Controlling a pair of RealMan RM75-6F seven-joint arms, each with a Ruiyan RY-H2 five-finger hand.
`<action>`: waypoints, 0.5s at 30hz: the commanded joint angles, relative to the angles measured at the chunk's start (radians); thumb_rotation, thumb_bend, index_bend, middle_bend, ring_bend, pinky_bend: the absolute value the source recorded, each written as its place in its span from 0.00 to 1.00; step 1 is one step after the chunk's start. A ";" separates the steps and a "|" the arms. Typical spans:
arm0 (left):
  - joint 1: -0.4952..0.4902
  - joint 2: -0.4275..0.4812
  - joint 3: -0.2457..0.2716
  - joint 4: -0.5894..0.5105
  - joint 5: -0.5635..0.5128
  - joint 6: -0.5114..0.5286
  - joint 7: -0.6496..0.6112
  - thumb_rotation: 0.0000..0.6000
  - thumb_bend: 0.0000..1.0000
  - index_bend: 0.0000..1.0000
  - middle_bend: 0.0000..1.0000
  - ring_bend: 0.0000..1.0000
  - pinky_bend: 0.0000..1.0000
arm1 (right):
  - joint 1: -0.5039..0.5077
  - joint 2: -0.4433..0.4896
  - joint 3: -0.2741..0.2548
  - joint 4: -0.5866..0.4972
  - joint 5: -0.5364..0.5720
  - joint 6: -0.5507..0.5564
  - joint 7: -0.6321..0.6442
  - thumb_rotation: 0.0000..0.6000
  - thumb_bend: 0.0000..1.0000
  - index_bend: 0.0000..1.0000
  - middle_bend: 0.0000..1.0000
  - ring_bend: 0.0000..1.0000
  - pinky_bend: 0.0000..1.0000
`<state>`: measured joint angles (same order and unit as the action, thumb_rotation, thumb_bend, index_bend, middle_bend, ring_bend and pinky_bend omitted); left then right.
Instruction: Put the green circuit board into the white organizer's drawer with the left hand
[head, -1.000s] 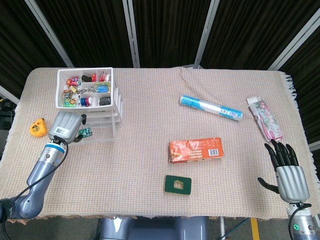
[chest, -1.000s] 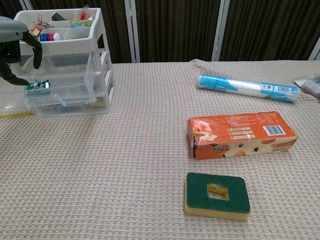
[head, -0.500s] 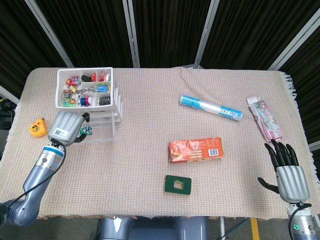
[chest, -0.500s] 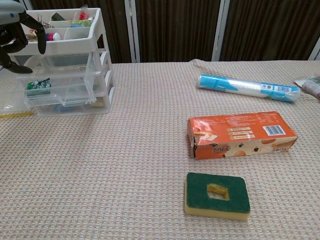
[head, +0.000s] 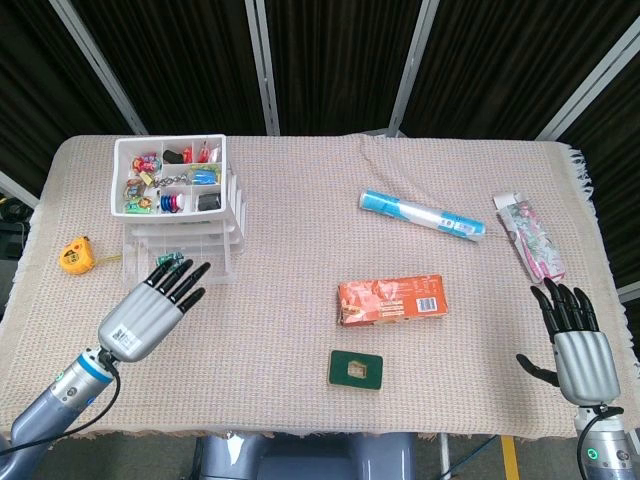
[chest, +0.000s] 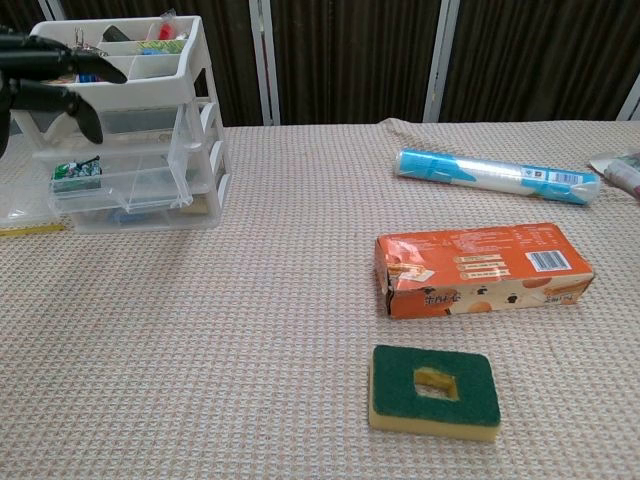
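Left hand (head: 150, 310) hangs spread and empty near the surface's left edge, just beside the white organizer (head: 182, 205). Green circuit board (chest: 76, 174) lies in its open drawer (chest: 130, 185). Sweeping those fingers sideways could knock the pulled-out drawer or tip the organizer.

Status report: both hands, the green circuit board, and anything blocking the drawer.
Left hand open, clear of organizer. Right hand open, idle. Green circuit board lies in open drawer. Nothing blocking.

Lab test bench — woven beige tablecloth (head: 300, 230), black curtain backdrop (head: 330, 60) with metal struts — assorted staged household props.
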<state>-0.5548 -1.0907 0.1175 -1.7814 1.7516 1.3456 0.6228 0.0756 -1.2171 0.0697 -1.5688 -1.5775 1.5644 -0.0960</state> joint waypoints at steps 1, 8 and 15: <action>0.045 -0.015 0.078 0.121 0.118 0.026 0.049 1.00 1.00 0.27 0.03 0.08 0.18 | 0.000 0.000 0.000 -0.001 0.001 0.000 0.000 1.00 0.00 0.08 0.00 0.00 0.00; 0.038 -0.025 0.105 0.236 0.213 -0.052 0.143 1.00 1.00 0.27 0.03 0.07 0.17 | 0.000 0.001 0.001 -0.002 0.003 -0.002 0.000 1.00 0.00 0.08 0.00 0.00 0.00; 0.026 -0.038 0.101 0.300 0.206 -0.157 0.180 1.00 1.00 0.25 0.00 0.01 0.10 | 0.001 0.001 0.000 -0.003 0.002 -0.004 0.001 1.00 0.00 0.08 0.00 0.00 0.00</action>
<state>-0.5249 -1.1224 0.2211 -1.4941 1.9640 1.2100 0.7946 0.0763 -1.2160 0.0699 -1.5715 -1.5751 1.5608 -0.0949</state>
